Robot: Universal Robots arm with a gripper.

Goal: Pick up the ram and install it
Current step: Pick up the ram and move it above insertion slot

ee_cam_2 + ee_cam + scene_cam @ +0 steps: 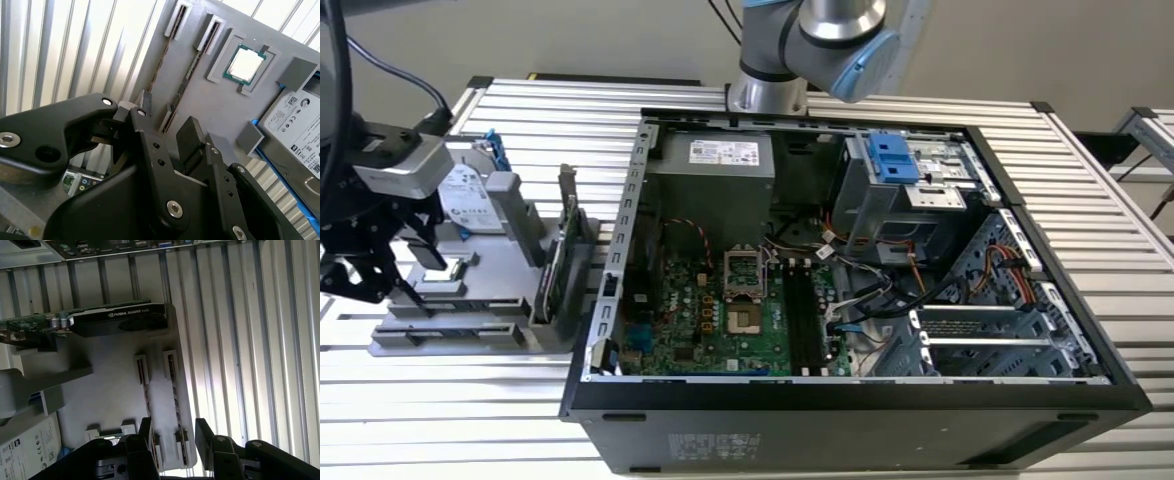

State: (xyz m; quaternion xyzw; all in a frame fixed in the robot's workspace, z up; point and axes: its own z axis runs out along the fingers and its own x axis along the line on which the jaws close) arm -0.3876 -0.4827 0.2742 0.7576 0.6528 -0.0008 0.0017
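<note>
Claw (364,262) is spread, nothing btw the fingers (202,432). In the exterior view it hangs at 9 o'clock of the grey fixture (454,345). The fixture sits on the slatted bench (480,430), at 9 o'clock of the open PC case (854,420). Arm base (767,95) is at 12 o'clock of the case.

Ram (176,395) not picked: it stands on edge in the fixture slot nearest the plate edge. A second slot (145,390) runs parallel just beside it; it looks loaded too, can't confirm. In the first wrist view the claw (173,432) is over the near end of those slots, with the ram's slot showing in the gap btw the fingers. In the second wrist view the claw (165,117) is over the same slot ends. The two views disagree on which slot it's centred on, so can't tell. Claw looks clear of the fixture (215,115), no contact seen.

Other parts on the fixture:
- CPU (244,64) lies flat in its recess, near the slots.
- HDD (295,125) w/ blue bracket is beyond the CPU; in the exterior view it leans at the fixture's 12 o'clock end (470,205).
- GPU card (117,320) stands on edge on the case side of the fixture, at its 3 o'clock in the exterior view (563,255).

In the case, the mobo (707,330) lies flat, w/ black DIMM slots (798,315) at 3 o'clock of the CPU socket (744,290).
</note>
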